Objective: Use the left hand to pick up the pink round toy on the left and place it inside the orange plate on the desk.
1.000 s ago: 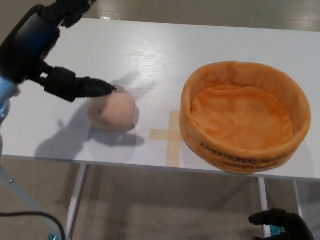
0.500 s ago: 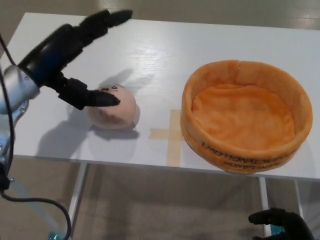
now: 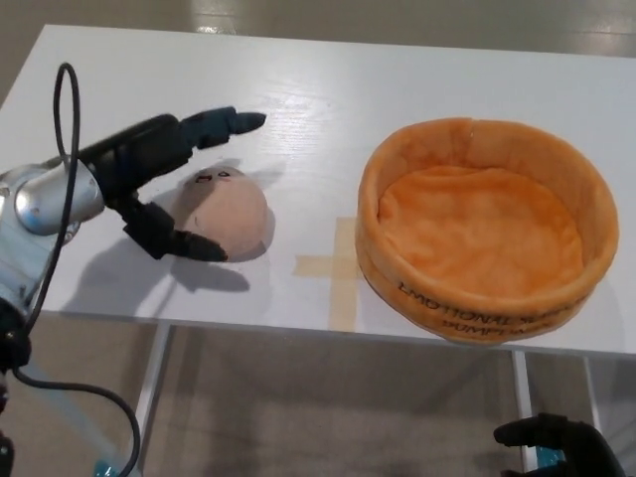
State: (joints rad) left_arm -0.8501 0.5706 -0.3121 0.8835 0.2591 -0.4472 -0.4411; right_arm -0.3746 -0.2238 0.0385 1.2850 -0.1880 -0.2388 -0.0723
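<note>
The pink round toy (image 3: pixel 229 210) lies on the white desk (image 3: pixel 328 109), left of centre, with a small face on its top. My left hand (image 3: pixel 164 174) is open around its left side: the long fingers (image 3: pixel 224 123) reach over the far side, the thumb (image 3: pixel 189 244) sits at the near side. I cannot tell whether the fingers touch the toy. The orange plate (image 3: pixel 487 229), a soft round basket with raised walls, stands empty on the right. My right hand (image 3: pixel 556 445) hangs low below the desk edge at the bottom right.
A cross of tan tape (image 3: pixel 338 266) marks the desk between the toy and the plate. The near desk edge runs along the bottom, with white legs (image 3: pixel 149 397) and floor beneath. A black cable (image 3: pixel 62 119) loops over my left forearm.
My left hand has come down and closer to the toy, its fingers now straddling it. The toy and the plate have stayed in place.
</note>
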